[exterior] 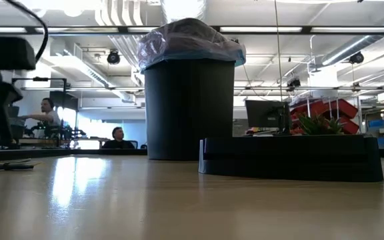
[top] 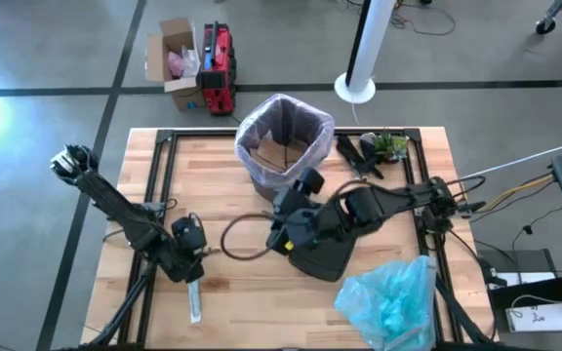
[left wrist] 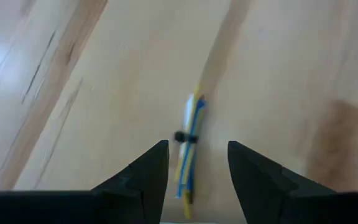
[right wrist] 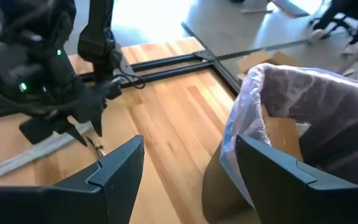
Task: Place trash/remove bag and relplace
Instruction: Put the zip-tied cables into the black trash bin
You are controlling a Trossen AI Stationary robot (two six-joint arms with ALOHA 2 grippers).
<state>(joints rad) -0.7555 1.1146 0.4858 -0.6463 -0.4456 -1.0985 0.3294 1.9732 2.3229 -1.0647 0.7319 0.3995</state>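
Wooden table (top: pixel 232 190), lined bin (top: pixel 283 146), blue bag (top: pixel 393 297) near, left pincer (top: pixel 195 278) and right pincer (top: pixel 279 234) both released

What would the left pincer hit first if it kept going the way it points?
Probably the small bundle of wires lying flat on the wooden table; it sits right ahead of the open left pincer, though depth is unclear.
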